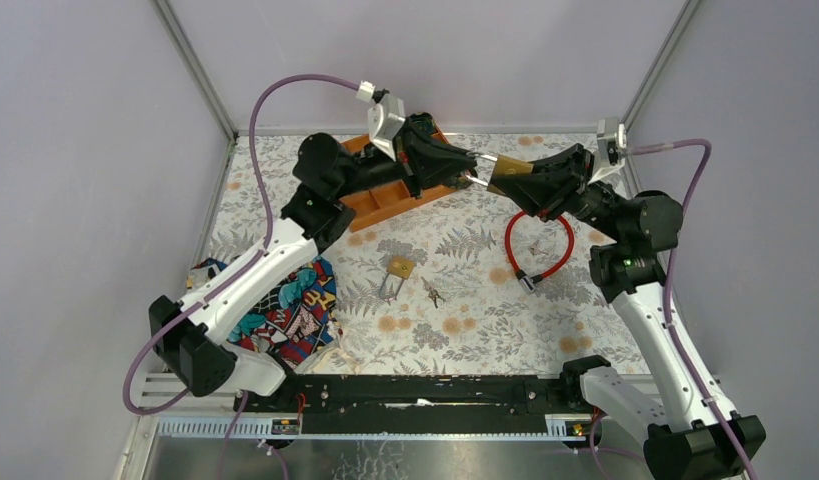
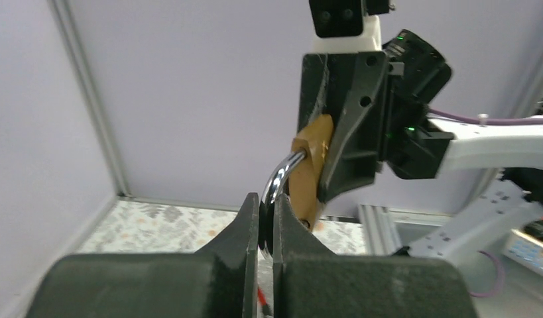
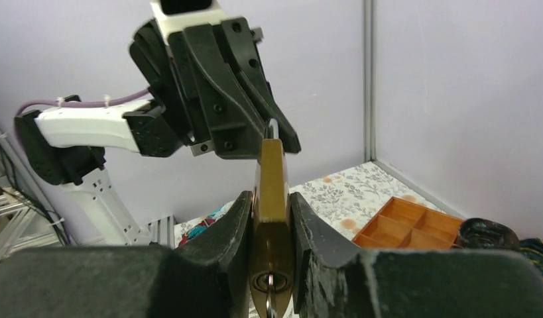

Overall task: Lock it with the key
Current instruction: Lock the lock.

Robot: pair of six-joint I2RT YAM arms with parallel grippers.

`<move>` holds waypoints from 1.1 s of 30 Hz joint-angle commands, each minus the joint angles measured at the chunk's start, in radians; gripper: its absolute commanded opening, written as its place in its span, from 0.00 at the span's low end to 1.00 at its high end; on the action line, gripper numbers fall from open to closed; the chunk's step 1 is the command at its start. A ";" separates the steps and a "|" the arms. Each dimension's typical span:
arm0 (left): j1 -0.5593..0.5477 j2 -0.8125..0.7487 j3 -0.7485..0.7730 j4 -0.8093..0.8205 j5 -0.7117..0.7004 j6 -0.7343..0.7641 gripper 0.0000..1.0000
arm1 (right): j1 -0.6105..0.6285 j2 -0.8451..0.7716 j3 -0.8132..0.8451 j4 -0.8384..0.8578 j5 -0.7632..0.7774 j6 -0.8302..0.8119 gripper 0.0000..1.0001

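A brass padlock (image 1: 515,168) hangs in the air over the back of the table, between both arms. My right gripper (image 3: 270,199) is shut on its brass body (image 3: 271,175), one finger on each flat side. A key (image 3: 269,286) sits in the keyhole at the body's near end. My left gripper (image 2: 267,215) is shut on the padlock's chrome shackle (image 2: 286,173), which curves up into the brass body (image 2: 313,156). In the top view the left gripper (image 1: 473,160) meets the right gripper (image 1: 505,175) tip to tip at the padlock.
An orange compartment tray (image 1: 385,203) lies under the left arm at the back. A red cable loop (image 1: 538,245) lies below the right gripper. A second small padlock (image 1: 397,268) and loose keys (image 1: 433,292) lie mid-table. A colourful cloth (image 1: 295,310) is at the left front.
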 commanded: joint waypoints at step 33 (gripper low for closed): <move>-0.091 0.099 -0.189 0.148 0.206 -0.344 0.00 | -0.088 0.104 0.422 -0.310 0.063 0.074 0.00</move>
